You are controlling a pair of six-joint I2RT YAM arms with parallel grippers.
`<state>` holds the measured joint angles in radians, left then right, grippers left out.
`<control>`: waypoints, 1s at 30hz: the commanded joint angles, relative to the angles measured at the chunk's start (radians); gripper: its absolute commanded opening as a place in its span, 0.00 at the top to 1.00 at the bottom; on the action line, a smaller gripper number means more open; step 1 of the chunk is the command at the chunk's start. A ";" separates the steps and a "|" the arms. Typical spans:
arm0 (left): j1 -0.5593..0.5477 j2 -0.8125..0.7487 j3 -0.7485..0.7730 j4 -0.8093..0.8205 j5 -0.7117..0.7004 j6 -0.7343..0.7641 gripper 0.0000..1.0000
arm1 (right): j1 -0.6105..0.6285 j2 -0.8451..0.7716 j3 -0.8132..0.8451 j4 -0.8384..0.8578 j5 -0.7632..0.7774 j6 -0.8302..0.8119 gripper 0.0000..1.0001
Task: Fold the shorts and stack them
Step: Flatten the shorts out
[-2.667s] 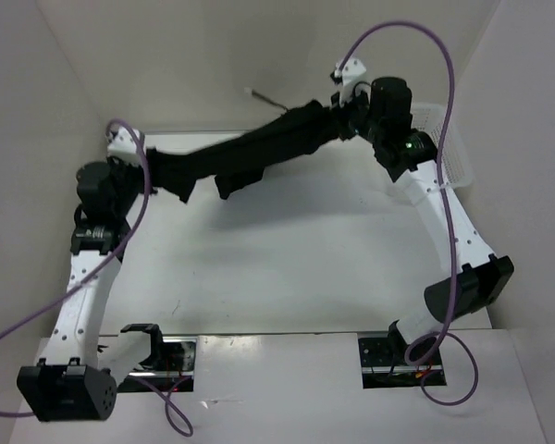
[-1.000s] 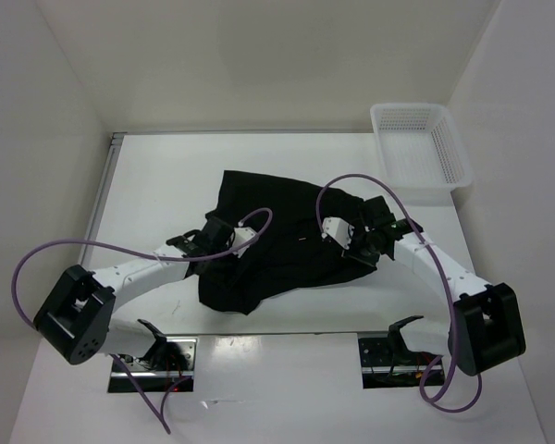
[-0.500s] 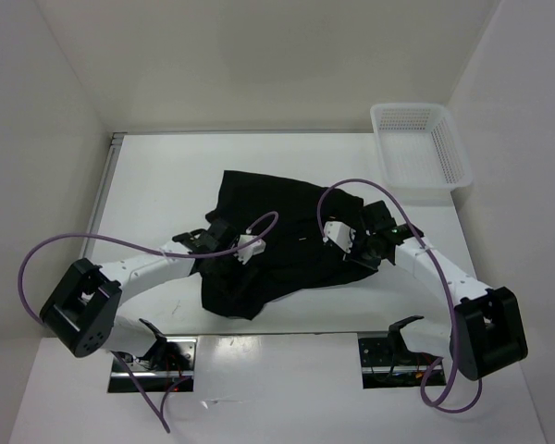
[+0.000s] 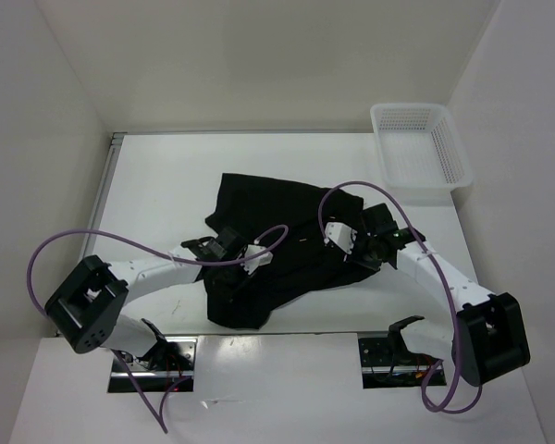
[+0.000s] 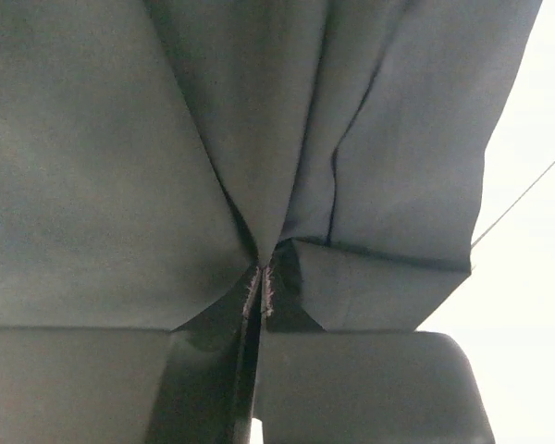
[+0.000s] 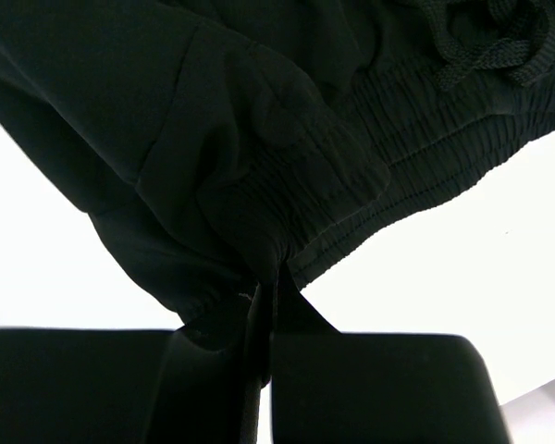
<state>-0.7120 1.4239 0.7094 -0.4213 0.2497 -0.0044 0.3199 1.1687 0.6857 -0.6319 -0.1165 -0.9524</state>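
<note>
**One pair of shorts, two pinches on, no fold made yet**

Item: the shorts (image 4: 268,208), black. They lie rumpled on the white table (image 4: 157,185), a little near of centre, between my two arms. The far edge is spread fairly flat, and the near left part hangs in a bunched lobe towards the table's near edge.

Left gripper (image 5: 259,294): clamped on a pinch of plain cloth, with creases fanning out from the jaws. In the top view it sits at the near left side of the garment.

Right gripper (image 6: 264,298): closed on the gathered elastic waistband at the garment's right side. The drawstring (image 6: 486,42) lies knotted just beyond it.

Basket (image 4: 453,153): white mesh, far right corner, well apart from the shorts. I can see nothing in it.

Progress, as I judge it: early. Both grips are taken, but the garment is not smoothed out and shows no clean crease. Left to do: square it flat, fold it over, then stack it. I cannot tell from here where the stack is meant to go.
</note>
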 commanded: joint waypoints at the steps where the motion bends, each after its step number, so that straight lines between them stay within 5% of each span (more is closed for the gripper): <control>1: -0.001 -0.037 -0.011 -0.007 0.028 0.004 1.00 | -0.005 -0.027 0.015 0.055 0.006 0.033 1.00; 5: 0.008 -0.075 0.039 0.018 -0.077 0.004 1.00 | -0.005 0.023 0.090 0.127 0.006 0.127 1.00; 11: 0.316 -0.057 0.326 0.125 -0.283 0.004 1.00 | -0.005 0.205 0.395 0.335 0.008 0.381 1.00; 18: 0.632 -0.037 0.686 0.271 -0.374 0.004 1.00 | -0.005 0.555 1.131 0.290 0.035 0.544 1.00; 21: 0.707 -0.049 0.755 0.271 -0.360 0.004 1.00 | -0.005 0.595 1.277 0.267 0.035 0.553 1.00; 26: 0.717 -0.189 0.630 0.219 -0.308 0.004 1.00 | -0.005 0.490 1.194 0.200 -0.012 0.471 1.00; 30: 0.695 -0.330 0.387 0.115 -0.236 0.004 1.00 | 0.004 0.340 0.905 -0.004 -0.115 0.229 1.00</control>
<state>-0.0128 1.1812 1.2457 -0.2100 -0.0113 -0.0051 0.3298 1.6222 1.7428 -0.4595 -0.2005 -0.5556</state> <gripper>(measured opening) 0.003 0.015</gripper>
